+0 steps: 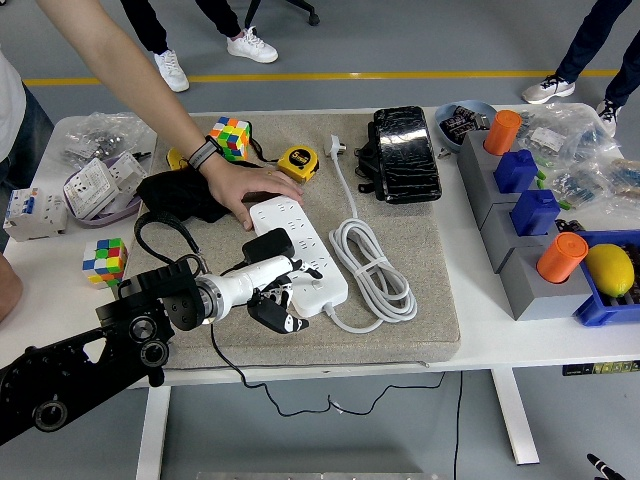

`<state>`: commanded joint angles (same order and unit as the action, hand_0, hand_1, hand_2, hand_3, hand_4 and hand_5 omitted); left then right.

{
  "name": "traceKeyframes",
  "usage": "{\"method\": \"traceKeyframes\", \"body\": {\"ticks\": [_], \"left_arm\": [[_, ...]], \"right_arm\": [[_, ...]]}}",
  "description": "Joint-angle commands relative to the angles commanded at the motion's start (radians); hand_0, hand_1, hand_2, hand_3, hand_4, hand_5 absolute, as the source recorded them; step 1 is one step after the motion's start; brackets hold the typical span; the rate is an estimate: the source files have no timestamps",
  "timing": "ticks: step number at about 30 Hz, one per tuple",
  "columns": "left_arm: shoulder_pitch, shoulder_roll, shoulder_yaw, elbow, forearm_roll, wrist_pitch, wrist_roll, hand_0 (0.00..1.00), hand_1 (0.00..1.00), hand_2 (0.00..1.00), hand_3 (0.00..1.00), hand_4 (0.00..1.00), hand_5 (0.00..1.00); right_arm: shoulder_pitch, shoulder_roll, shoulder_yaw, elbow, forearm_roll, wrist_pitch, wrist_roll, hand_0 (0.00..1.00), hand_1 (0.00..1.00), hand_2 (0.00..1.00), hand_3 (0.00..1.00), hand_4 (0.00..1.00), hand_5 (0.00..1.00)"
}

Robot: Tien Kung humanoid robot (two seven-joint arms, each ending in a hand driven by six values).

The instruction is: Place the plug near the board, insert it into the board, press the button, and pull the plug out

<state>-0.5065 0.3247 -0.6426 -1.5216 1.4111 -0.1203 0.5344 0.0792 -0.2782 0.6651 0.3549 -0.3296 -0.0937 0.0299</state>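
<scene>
One black plug [267, 244] sits on the white board [300, 252] on the mat, the left hand [275, 297] beside it with fingers curled, grip unclear, a person's hand [245, 192] steadying the board; next likely pressing the button.

The left hand [272, 295] hides the power strip's [300, 250] near end.

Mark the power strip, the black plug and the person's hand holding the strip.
power strip [318, 262]: head view, bare middle of its white top.
black plug [270, 245]: head view, its top face.
person's hand [240, 190]: head view, back of the hand.
</scene>
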Motion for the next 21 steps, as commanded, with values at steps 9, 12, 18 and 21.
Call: {"method": "traceKeyframes", "body": {"ticks": [9, 12, 18, 21], "left_arm": [[-0.003, -0.002, 0.007, 0.015, 0.001, -0.002, 0.003, 0.056, 0.116, 0.169, 0.875, 0.716, 0.002], [-0.006, -0.003, 0.01, 0.019, 0.0, -0.002, 0.002, 0.056, 0.116, 0.169, 0.875, 0.716, 0.002], [-0.007, -0.006, 0.014, 0.024, 0.003, -0.001, 0.001, 0.056, 0.116, 0.17, 0.871, 0.71, 0.002], [-0.007, -0.006, 0.016, 0.026, 0.002, 0.0, 0.0, 0.057, 0.117, 0.171, 0.87, 0.704, 0.002]], "right_arm": [[0.003, -0.002, -0.002, 0.0, 0.001, 0.0, 0.0, 0.569, 0.639, 0.618, 0.551, 0.971, 0.541], [0.003, -0.003, -0.003, 0.0, 0.002, 0.0, 0.0, 0.569, 0.639, 0.618, 0.551, 0.971, 0.541], [0.004, -0.002, -0.004, 0.0, 0.002, 0.0, 0.0, 0.569, 0.64, 0.619, 0.552, 0.971, 0.541], [0.004, -0.003, -0.001, 0.001, 0.0, 0.0, 0.0, 0.569, 0.64, 0.619, 0.551, 0.971, 0.542]]}}
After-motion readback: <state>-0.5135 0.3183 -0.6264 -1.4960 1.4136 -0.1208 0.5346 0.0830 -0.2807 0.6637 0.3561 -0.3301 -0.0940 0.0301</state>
